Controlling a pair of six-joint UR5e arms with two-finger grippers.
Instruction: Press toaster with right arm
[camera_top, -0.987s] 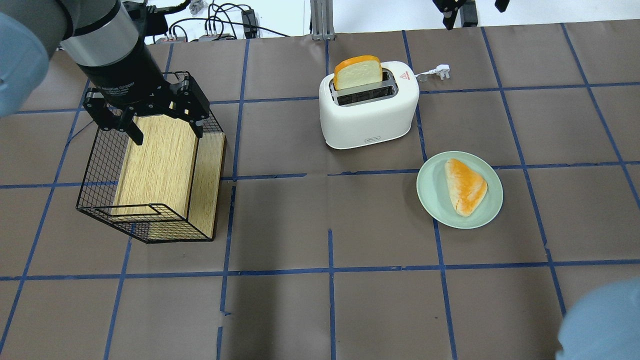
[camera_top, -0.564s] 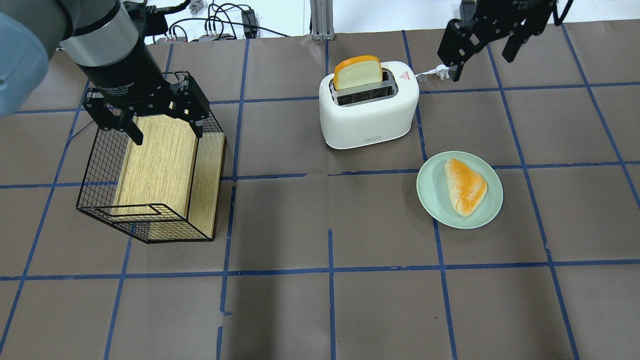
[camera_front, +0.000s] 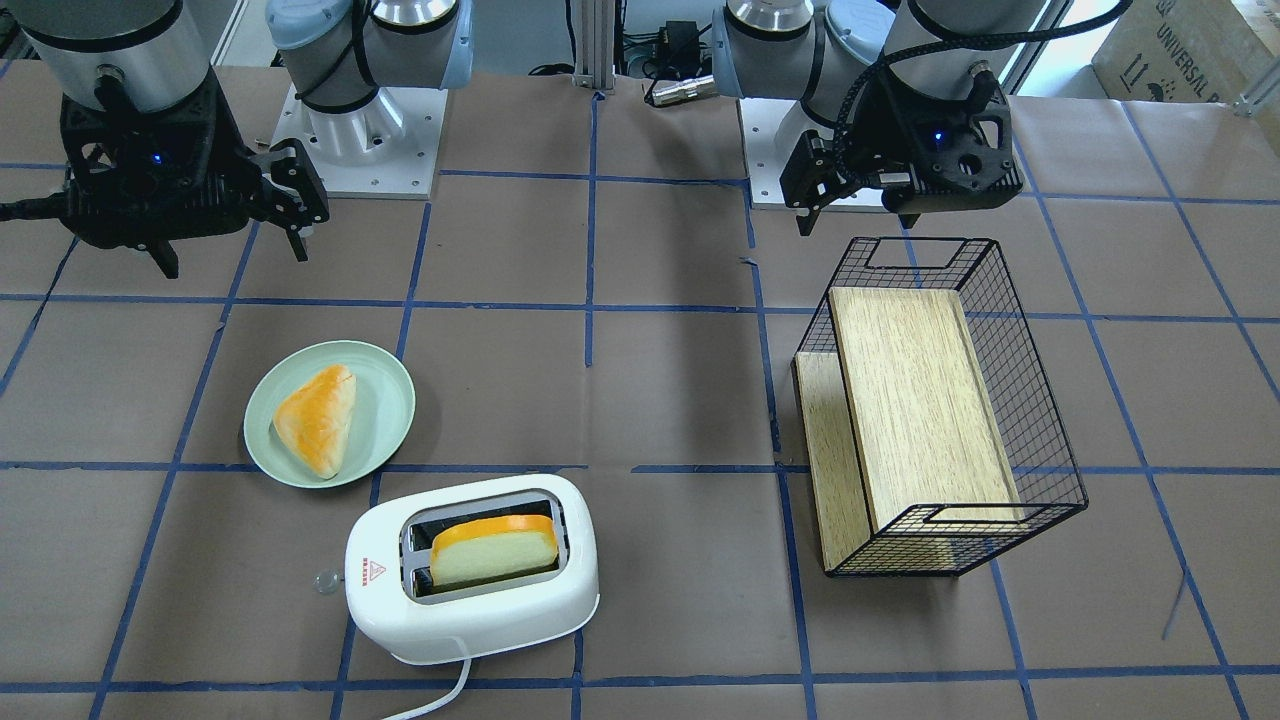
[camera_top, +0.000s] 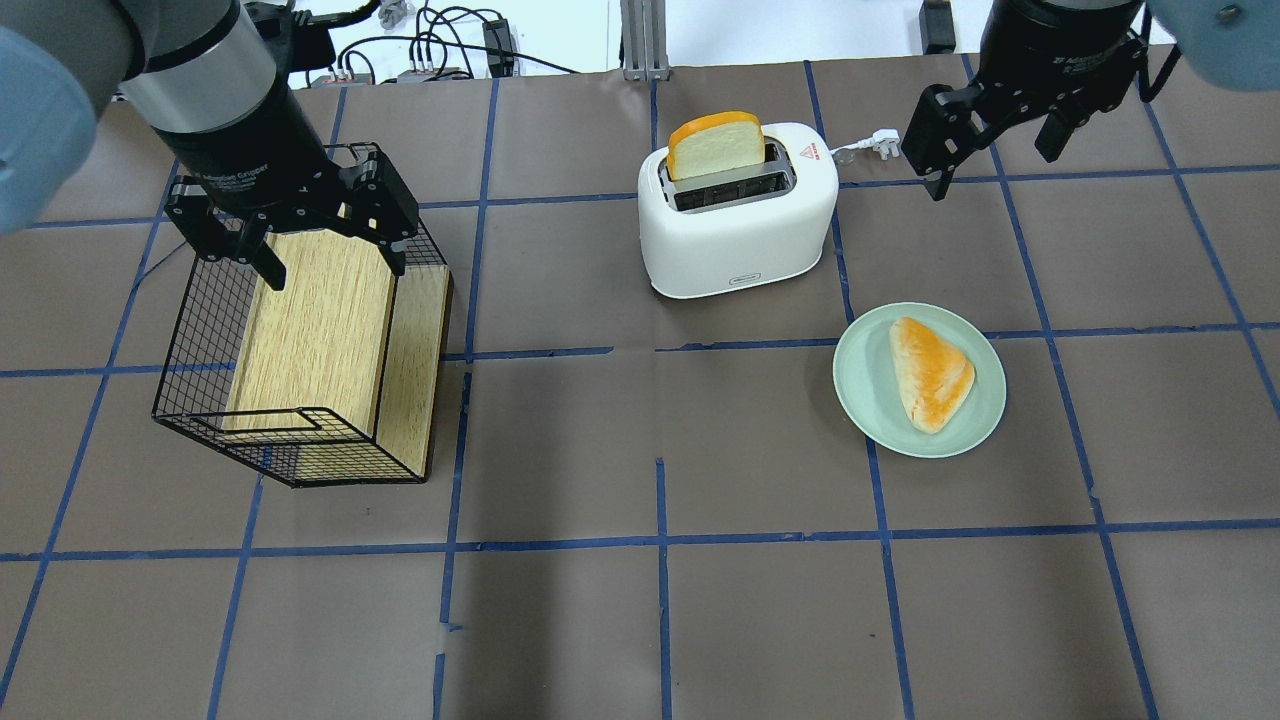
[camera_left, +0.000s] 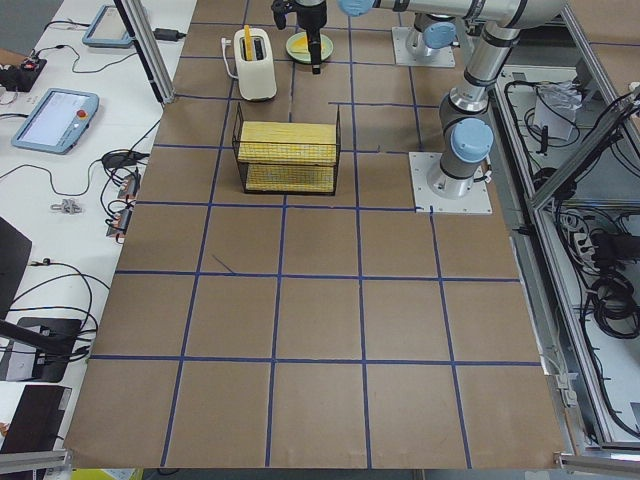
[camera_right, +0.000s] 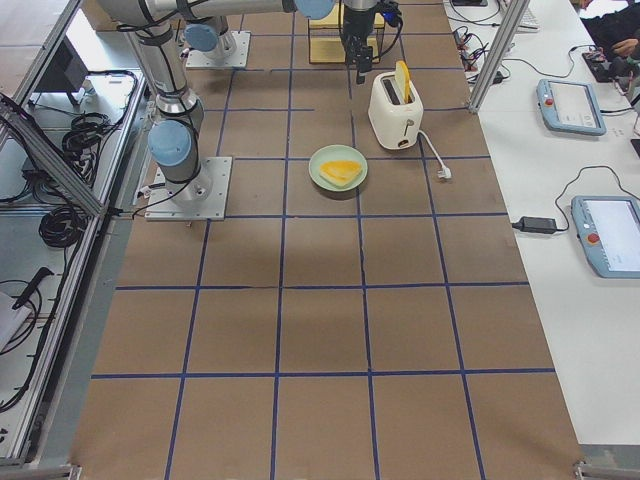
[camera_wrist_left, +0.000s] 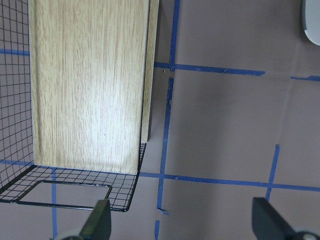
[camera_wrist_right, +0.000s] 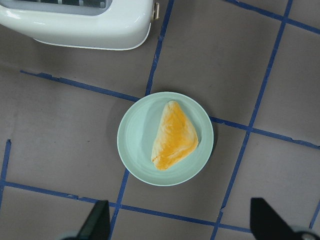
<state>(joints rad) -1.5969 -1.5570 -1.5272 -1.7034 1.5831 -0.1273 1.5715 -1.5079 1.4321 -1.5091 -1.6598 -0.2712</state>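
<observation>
The white two-slot toaster (camera_top: 740, 230) stands at the table's middle back, with a bread slice (camera_top: 715, 145) upright in its far slot. It also shows in the front-facing view (camera_front: 470, 600), with its small clear side knob (camera_front: 325, 580). My right gripper (camera_top: 995, 150) is open and empty, held high to the right of the toaster, apart from it. In the right wrist view its open fingertips (camera_wrist_right: 95, 220) frame the plate, and the toaster's edge (camera_wrist_right: 75, 25) shows at the top. My left gripper (camera_top: 290, 225) is open and empty above the wire basket.
A pale green plate (camera_top: 985, 425) with a triangular pastry (camera_top: 930, 372) lies right of and nearer than the toaster. A black wire basket (camera_top: 190, 330) holding a wooden board (camera_top: 320, 320) stands at the left. The toaster's white plug (camera_top: 885, 143) lies just to the right of it.
My right gripper has come into the overhead view from the back right edge and moved nearer and slightly right, staying open. The left arm and toaster have not moved.
</observation>
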